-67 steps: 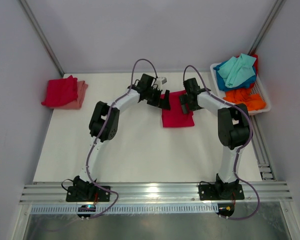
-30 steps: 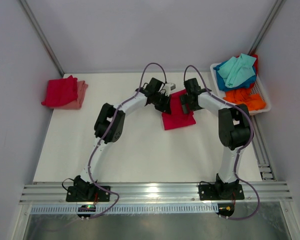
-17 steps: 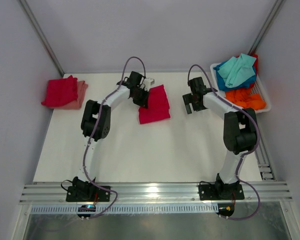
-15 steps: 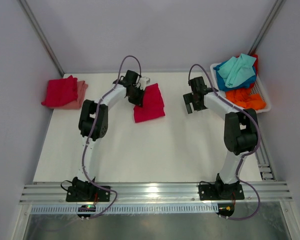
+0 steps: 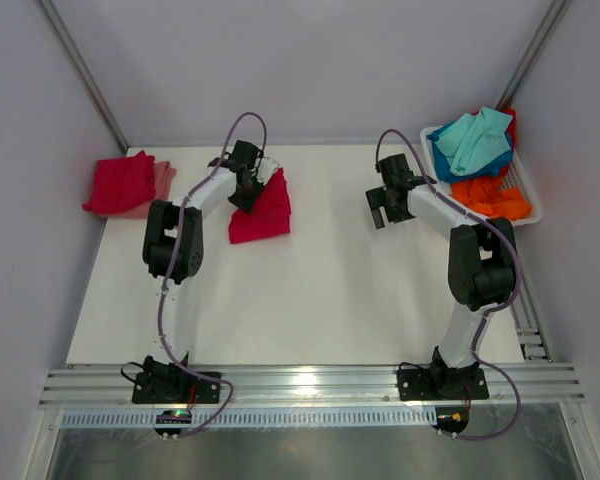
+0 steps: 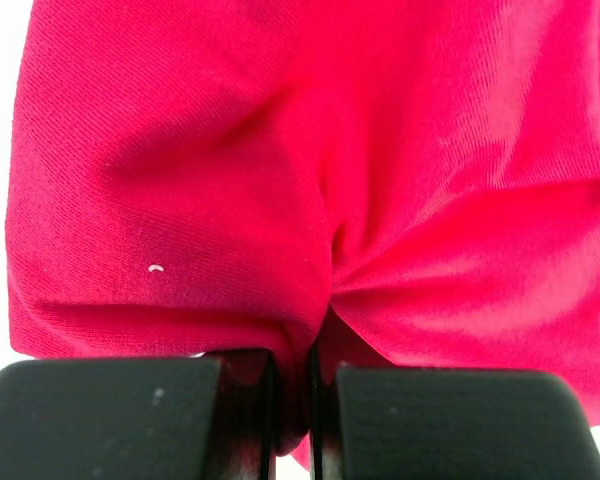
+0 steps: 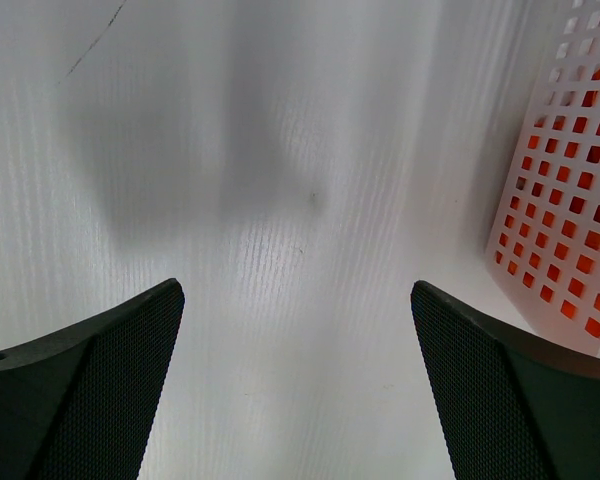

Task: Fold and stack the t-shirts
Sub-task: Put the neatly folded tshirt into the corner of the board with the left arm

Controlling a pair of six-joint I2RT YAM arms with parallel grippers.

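You see the white table (image 5: pixel 320 290) with 2 arms on it. At the far right sits a white basket (image 5: pixel 532 207) holding loose teal shirts (image 5: pixel 475 140) and orange shirts (image 5: pixel 490 195). At the far left lies a stack of 2 folded shirts (image 5: pixel 128 185) (red on top of pink). The folded red t-shirt (image 5: pixel 261 212) lies left of the middle, well apart from the stack. Your left gripper (image 6: pixel 290 375) pinches its edge tight. Your right gripper (image 7: pixel 296 300) hangs over bare table beside the basket, fingers wide apart.

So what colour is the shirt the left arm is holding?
Pinkish red; the shirt shows best in the left wrist view, pinched by the left gripper.
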